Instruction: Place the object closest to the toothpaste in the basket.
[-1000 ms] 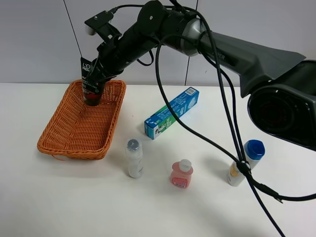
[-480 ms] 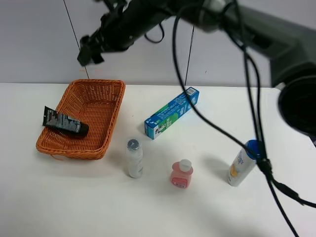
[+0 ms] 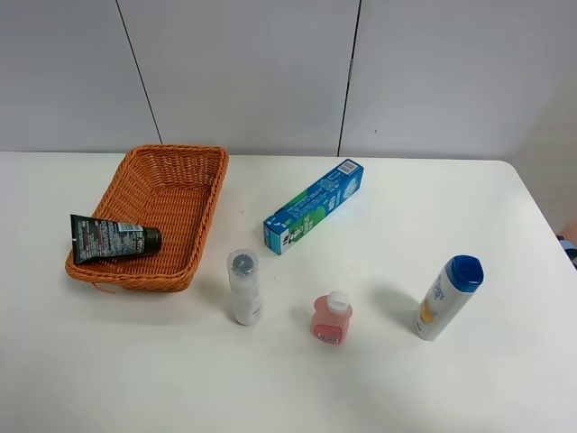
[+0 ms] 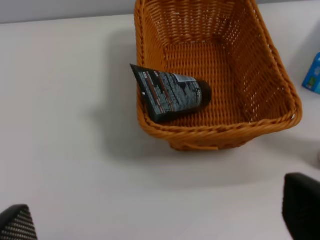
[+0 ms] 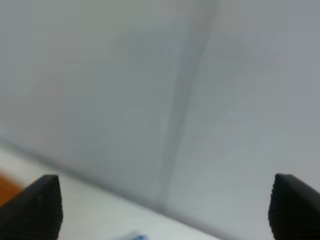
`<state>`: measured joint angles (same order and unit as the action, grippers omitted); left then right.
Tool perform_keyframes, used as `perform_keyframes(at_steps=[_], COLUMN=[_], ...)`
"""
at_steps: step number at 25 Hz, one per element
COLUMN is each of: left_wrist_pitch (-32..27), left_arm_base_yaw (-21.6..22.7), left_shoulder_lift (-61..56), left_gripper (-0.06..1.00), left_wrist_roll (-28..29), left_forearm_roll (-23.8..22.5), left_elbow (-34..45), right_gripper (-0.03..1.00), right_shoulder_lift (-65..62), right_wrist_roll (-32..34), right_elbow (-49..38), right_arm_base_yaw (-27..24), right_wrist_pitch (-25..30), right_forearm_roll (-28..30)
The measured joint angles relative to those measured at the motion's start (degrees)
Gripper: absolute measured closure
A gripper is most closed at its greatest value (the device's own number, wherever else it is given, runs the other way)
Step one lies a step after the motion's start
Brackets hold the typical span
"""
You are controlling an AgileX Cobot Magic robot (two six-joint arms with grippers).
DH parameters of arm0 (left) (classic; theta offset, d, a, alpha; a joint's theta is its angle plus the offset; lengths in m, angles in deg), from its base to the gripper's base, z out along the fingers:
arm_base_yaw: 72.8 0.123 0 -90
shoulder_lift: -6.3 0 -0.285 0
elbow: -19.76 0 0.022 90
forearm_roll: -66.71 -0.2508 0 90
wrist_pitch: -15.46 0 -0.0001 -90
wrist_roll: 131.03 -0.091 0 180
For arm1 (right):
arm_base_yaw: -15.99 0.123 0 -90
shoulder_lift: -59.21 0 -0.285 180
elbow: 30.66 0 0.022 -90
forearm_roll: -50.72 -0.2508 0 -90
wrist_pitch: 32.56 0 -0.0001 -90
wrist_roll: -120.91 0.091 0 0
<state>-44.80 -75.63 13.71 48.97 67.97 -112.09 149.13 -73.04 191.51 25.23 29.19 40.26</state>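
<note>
1. Black tube now lies in the wicker basket, tail over the rim; it was gripped upright earlier.
2. Right gripper let go, jaws apart, arm gone from the overhead view; left gripper also spread, empty.
3. You're likely done w/ the task.

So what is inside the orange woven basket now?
Inside the orange woven basket lies one black tube, its flat end resting over the rim. The weave beneath the tube is covered; nothing else is visible inside.

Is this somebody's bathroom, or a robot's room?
Probably a robot test room, not a bathroom. A toothpaste box, a black tube in a wicker basket and bottles sit on a plain white table before bare grey wall panels; no sink shows.
</note>
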Motion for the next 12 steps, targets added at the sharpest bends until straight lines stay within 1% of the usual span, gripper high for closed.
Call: perform_keyframes(at_steps=[1, 3, 6, 9, 12], left_wrist_pitch=[0.0, 0.0, 0.0, 0.0, 0.0], left_arm_base_yaw=[0.0, 0.0, 0.0, 0.0, 0.0], left_shoulder_lift=[0.0, 0.0, 0.0, 0.0, 0.0], left_gripper=[-0.05, -0.05, -0.05, -0.05, -0.05], left_wrist_roll=[0.0, 0.0, 0.0, 0.0, 0.0], left_forearm_roll=[0.0, 0.0, 0.0, 0.0, 0.0], left_elbow=[0.0, 0.0, 0.0, 0.0, 0.0], right_gripper=[0.15, 0.15, 0.15, 0.15, 0.15], right_shoulder_lift=[-4.1, -12.1, -24.9, -37.2, -49.3], right_wrist_roll=[0.2, 0.6, 0.7, 1.2, 3.3], right_elbow=[-2.1, -9.2, -22.6, -38.5, -54.4], right_arm_base_yaw=[-3.4, -9.7, -15.2, -16.8, -17.0], right_wrist_pitch=[-0.2, -1.2, -3.5, -4.7, -3.9], right_forearm_roll=[0.3, 1.8, 5.4, 6.7, 6.7])
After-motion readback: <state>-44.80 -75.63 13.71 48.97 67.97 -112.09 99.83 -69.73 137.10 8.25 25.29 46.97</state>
